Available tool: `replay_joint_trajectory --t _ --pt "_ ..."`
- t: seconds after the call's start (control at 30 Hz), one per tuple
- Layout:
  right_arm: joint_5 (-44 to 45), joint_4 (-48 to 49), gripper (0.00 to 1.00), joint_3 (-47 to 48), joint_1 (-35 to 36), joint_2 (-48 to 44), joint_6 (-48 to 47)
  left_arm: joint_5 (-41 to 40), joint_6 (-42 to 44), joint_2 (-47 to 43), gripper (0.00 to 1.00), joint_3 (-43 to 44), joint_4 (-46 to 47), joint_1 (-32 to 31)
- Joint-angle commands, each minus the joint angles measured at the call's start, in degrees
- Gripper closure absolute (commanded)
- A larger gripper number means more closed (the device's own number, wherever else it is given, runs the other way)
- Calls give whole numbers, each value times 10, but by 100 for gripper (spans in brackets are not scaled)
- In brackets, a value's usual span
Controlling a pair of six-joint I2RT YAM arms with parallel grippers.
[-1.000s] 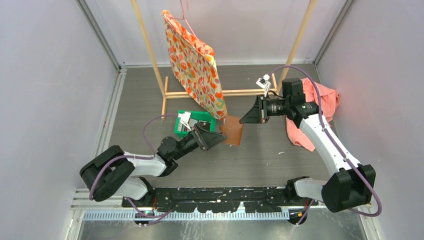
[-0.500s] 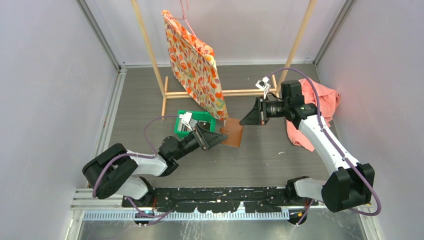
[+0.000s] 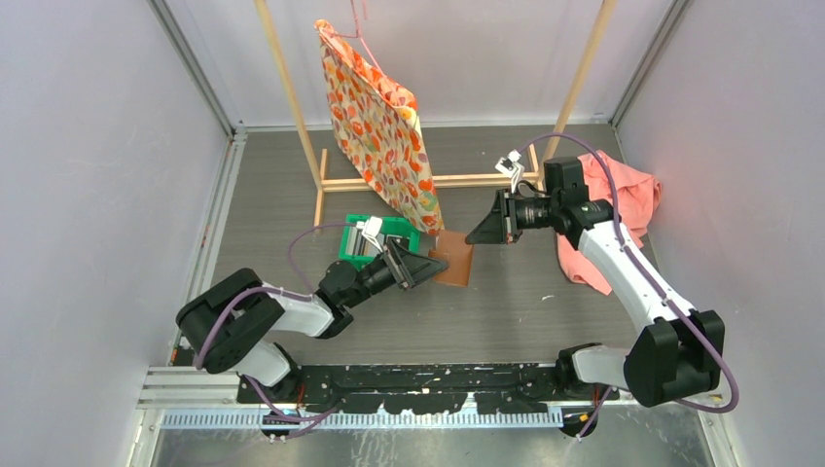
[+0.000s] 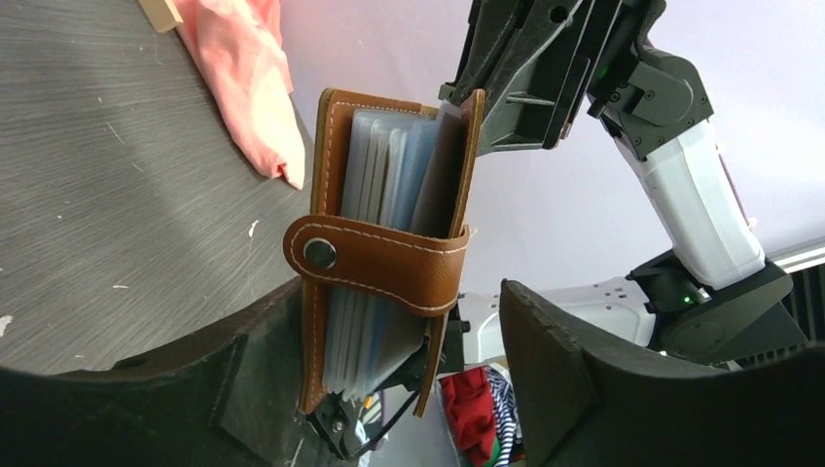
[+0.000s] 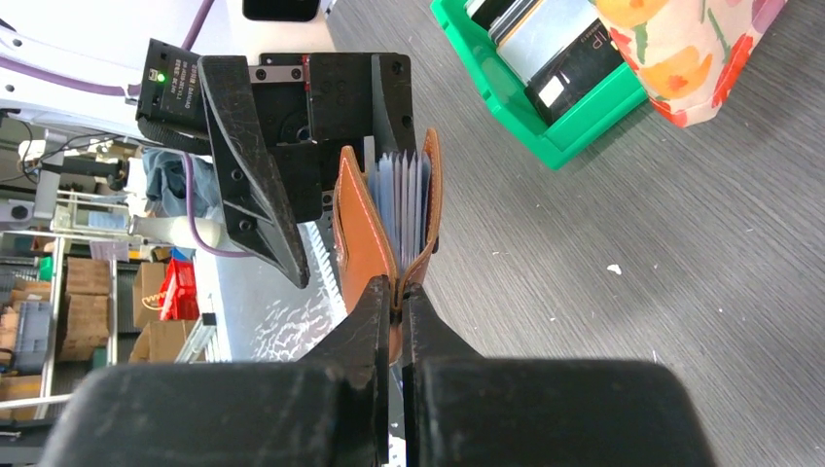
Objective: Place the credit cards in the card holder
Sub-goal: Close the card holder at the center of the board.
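Opening step: right gripper (image 5: 394, 290) pinches the card holder (image 4: 389, 258); left gripper (image 4: 399, 292), wide at nine o'clock, should grasp its cover.

The grey wood-grain tabletop (image 3: 282, 195) carries a small green plastic bin (image 3: 348, 248) near its middle. The light wooden rack's base bars (image 3: 389, 182) lie behind it, and a crumpled salmon-pink cloth (image 3: 632, 195) lies at the right edge. The hanging orange floral fabric bag (image 3: 384, 136) may touch the surface with its bottom corner.
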Motion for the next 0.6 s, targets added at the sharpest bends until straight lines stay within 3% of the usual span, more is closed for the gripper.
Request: replay_joint_trajectory --t 0.0,0.17,0.23,0.3,0.37,0.47,0.57 --pt "7 18 99 1 2 7 -7 17 -9 8 38 25 46 2" --pt "20 15 99 -1 1 13 -15 35 -10 19 73 30 46 2" --pt "22 13 99 -1 1 15 -18 44 -6 28 92 32 46 2" --pt "22 13 93 -2 1 15 -23 50 -2 34 98 31 46 2" --pt "20 9 76 -2 1 13 -35 52 6 39 100 26 46 2" --pt "37 -21 32 5 0 1 -78 53 17 41 100 10 43 2" --pt "72 -37 4 1 -22 -24 -126 63 34 12 100 -3 -38 2"
